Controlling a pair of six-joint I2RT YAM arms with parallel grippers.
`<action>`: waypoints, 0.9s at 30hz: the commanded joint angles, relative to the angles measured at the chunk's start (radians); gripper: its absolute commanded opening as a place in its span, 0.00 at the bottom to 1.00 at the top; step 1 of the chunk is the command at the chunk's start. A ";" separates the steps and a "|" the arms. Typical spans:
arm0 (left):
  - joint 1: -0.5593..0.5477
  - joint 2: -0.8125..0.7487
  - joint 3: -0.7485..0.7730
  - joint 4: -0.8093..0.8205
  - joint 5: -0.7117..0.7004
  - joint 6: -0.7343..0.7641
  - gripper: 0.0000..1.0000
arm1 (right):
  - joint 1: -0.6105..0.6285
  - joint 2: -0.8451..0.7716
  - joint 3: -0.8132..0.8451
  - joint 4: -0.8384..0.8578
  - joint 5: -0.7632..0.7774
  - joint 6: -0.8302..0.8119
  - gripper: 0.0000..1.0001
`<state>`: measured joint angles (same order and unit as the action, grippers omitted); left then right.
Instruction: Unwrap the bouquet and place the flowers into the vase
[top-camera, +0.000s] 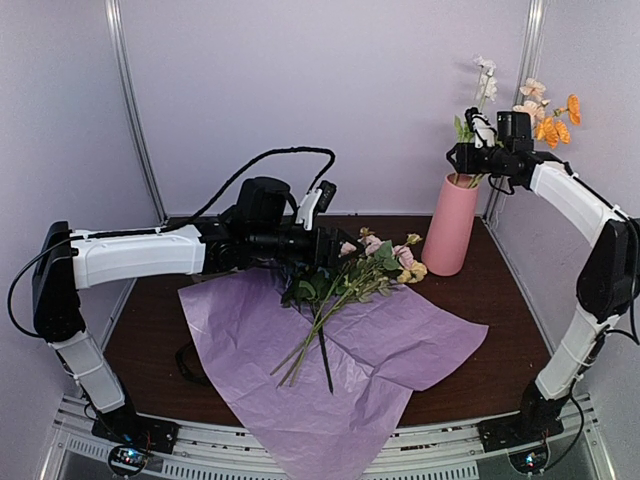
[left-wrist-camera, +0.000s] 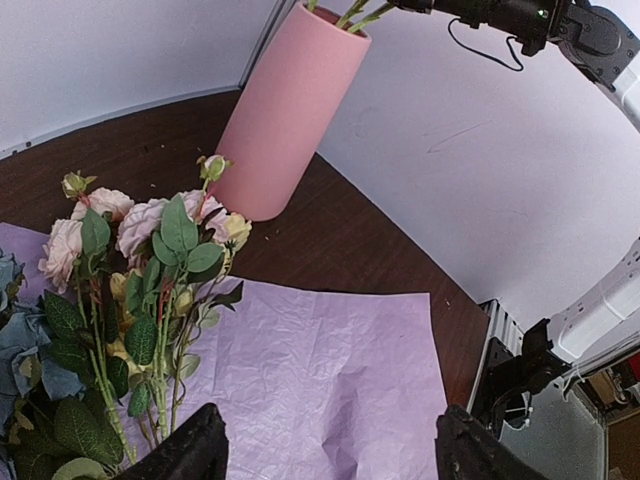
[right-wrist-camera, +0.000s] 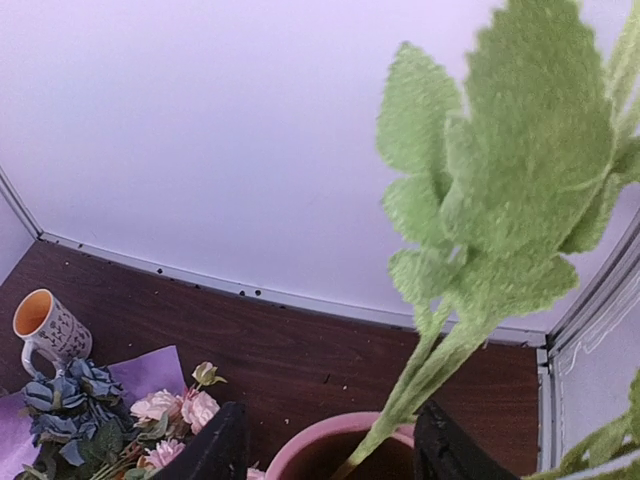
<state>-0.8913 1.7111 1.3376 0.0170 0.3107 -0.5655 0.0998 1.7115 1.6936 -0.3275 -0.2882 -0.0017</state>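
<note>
Pink and matte, the tall cylinder vase (top-camera: 450, 225) stands at the back right of the dark wooden table (top-camera: 490, 330), with white, peach and orange artificial blooms (top-camera: 548, 118) rising from it. The right gripper (right-wrist-camera: 330, 448) hangs just above its mouth, fingers spread, a green leafy stem (right-wrist-camera: 425, 370) passing loose between them. Unwrapped lilac tissue paper (top-camera: 400, 345) lies flat mid-table, with the remaining green-stemmed flowers (top-camera: 350, 280) lying across it. The left gripper (left-wrist-camera: 330, 450) hovers beside their heads, jaws wide and empty.
</note>
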 joint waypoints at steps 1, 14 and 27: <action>-0.001 -0.007 0.018 0.015 0.001 0.024 0.73 | -0.004 -0.100 -0.031 -0.058 0.036 0.004 0.61; -0.001 0.034 0.122 -0.515 -0.276 0.159 0.80 | -0.002 -0.360 -0.212 -0.221 -0.079 0.066 0.71; -0.003 0.212 0.203 -0.747 -0.239 0.194 0.30 | 0.105 -0.551 -0.535 -0.105 -0.152 0.088 0.62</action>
<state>-0.8921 1.8767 1.5158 -0.6502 0.0807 -0.3824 0.1719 1.1812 1.1847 -0.4885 -0.3943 0.0956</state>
